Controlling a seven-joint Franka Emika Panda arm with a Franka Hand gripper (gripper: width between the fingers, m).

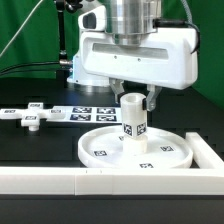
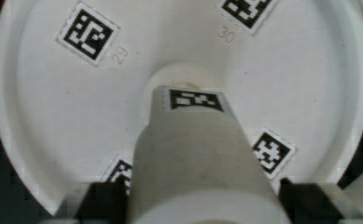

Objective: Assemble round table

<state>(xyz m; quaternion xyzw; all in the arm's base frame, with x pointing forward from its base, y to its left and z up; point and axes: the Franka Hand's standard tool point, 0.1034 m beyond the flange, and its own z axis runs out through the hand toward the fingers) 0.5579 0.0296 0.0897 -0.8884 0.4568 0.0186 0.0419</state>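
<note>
— What did we see in the exterior view?

— We saw the gripper (image 1: 134, 97) hanging straight down over the large round disc (image 1: 92, 157). The disc lay flat on the black table (image 1: 30, 150), in the corner made by the white border rail (image 1: 100, 187). The short cylindrical leg (image 1: 133, 122) stood upright in the middle of the disc, and its top was between the two fingers.

— And the other parts?

— The flat cross-shaped foot piece (image 1: 32, 116) lay alone on the table toward the exterior view's left, well apart from the disc. The marker board (image 1: 88, 112) lay behind the disc, between it and the foot piece.

— What did the wrist view add?

— There we looked down along the leg (image 2: 199, 160) to the floor of the disc (image 2: 53, 130). The leg carried one square tag (image 2: 196, 100) near its far end, and several more tags sat around it on the disc. One dark finger (image 2: 110, 192) pressed against each side of the leg, so we judged the hand to be clamped on the leg.
</note>
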